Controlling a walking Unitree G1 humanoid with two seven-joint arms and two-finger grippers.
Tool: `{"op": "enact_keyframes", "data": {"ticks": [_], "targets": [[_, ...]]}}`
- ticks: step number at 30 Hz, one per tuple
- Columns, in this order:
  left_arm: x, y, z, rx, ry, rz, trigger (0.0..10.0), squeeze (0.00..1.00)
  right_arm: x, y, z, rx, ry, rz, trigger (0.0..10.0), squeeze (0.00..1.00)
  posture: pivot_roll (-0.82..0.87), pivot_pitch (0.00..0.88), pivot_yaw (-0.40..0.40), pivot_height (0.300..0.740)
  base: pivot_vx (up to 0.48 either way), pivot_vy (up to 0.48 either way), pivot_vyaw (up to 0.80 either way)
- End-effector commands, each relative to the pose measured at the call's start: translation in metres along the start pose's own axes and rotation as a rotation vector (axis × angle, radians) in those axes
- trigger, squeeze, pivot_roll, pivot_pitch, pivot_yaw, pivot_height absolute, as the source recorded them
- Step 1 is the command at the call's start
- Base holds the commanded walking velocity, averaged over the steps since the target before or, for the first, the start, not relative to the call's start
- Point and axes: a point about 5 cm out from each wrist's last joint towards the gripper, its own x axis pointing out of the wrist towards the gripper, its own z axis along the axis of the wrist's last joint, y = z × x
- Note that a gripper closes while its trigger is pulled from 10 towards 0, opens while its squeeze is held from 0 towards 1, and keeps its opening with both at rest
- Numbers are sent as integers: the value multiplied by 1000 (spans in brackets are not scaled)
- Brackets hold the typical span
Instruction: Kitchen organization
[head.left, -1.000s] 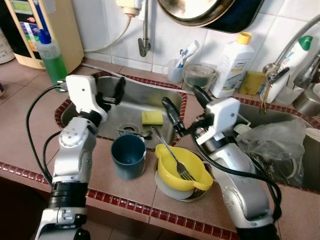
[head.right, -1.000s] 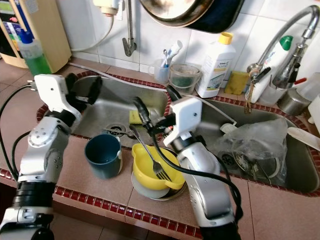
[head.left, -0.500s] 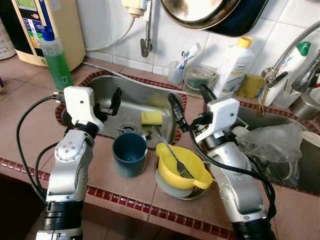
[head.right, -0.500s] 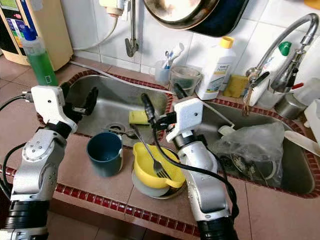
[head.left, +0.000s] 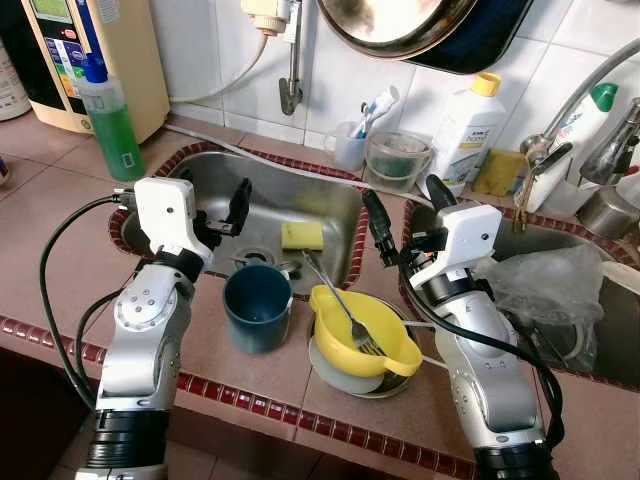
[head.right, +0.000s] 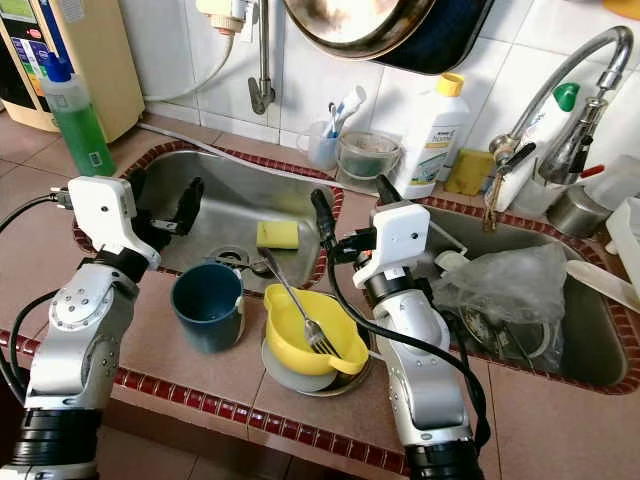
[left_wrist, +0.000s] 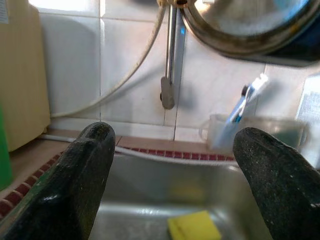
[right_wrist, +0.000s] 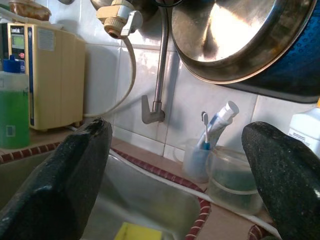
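Both grippers are hanging open, empty — your right gripper is nearer the fork, lying in the yellow bowl below it, handle pointing toward the sink; left gripper is idling over the basin.

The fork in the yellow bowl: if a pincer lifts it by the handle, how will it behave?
The fork looks like metal, so probably stiff and somewhat slippery. It leans loosely on the yellow bowl rim, so it may slide or swing when touched. The bowl sits on stacked dishes and might shift.
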Motion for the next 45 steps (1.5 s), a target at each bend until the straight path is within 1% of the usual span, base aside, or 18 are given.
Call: {"op": "enact_keyframes", "data": {"ticks": [1, 2, 5, 9, 17, 19, 20, 21, 22, 23, 25, 32, 38, 45], "targets": [[1, 1, 2, 11, 7, -12, 10000, 0, -2, -5, 2, -11, -5, -22, 10000, 0, 85, 0, -79, 740, 0, 0, 0], [-1, 5, 2, 32, 3, -10, 10000, 0, -4, -6, 1, -11, 2, -22, 10000, 0, 84, 0, -75, 740, 0, 0, 0], [-3, 9, 1, 21, 11, 13, 10000, 0, -8, -7, -1, -12, 11, -25, 10000, 0, 85, 0, -75, 740, 0, 0, 0], [-6, 4, -1, 9, 15, 8, 10000, 0, -10, -9, -1, -12, 14, -42, 10000, 0, 80, 0, -69, 740, 0, 0, 0], [-6, 4, 0, 0, 7, 11, 10000, 0, -10, -14, -2, -23, 13, -85, 10000, 0, 79, 0, -64, 740, 0, 0, 0], [-12, -3, -8, -3, -4, 6, 10000, 0, -17, -25, -6, -39, 28, -174, 10000, 0, 75, 0, -62, 740, 0, 0, 0], [-13, -5, -9, -3, -5, 3, 10000, 0, -18, -25, -7, -43, 30, -180, 10000, 0, 75, 0, -62, 740, 0, 0, 0], [-14, -5, -10, -4, -5, 1, 10000, 0, -19, -25, -7, -46, 31, -179, 10000, 0, 74, 0, -62, 740, 0, 0, 0], [-15, -7, -10, -34, -9, 11, 10000, 0, -21, -25, -8, -48, 33, -176, 10000, 0, 72, 0, -61, 740, 0, 0, 0], [-15, -7, -10, -43, -11, 13, 10000, 0, -22, -26, -8, -52, 33, -178, 10000, 0, 71, 0, -60, 740, 0, 0, 0], [-16, -9, -11, -49, -8, 14, 10000, 0, -24, -26, -8, -54, 33, -181, 10000, 0, 69, 0, -58, 740, 0, 0, 0], [-17, -11, -13, -45, -6, 10, 10000, 0, -26, -27, -8, -62, 38, -191, 10000, 0, 64, 0, -54, 740, 0, 0, 0], [-17, -9, -13, -44, -4, 9, 10000, 0, -28, -24, -10, -61, 43, -181, 10000, 0, 62, 0, -54, 740, 0, 0, 0], [-17, -9, -13, -54, -5, 9, 10000, 0, -28, -24, -9, -61, 44, -173, 10000, 0, 62, 0, -62, 740, -261, 0, 0]]}}
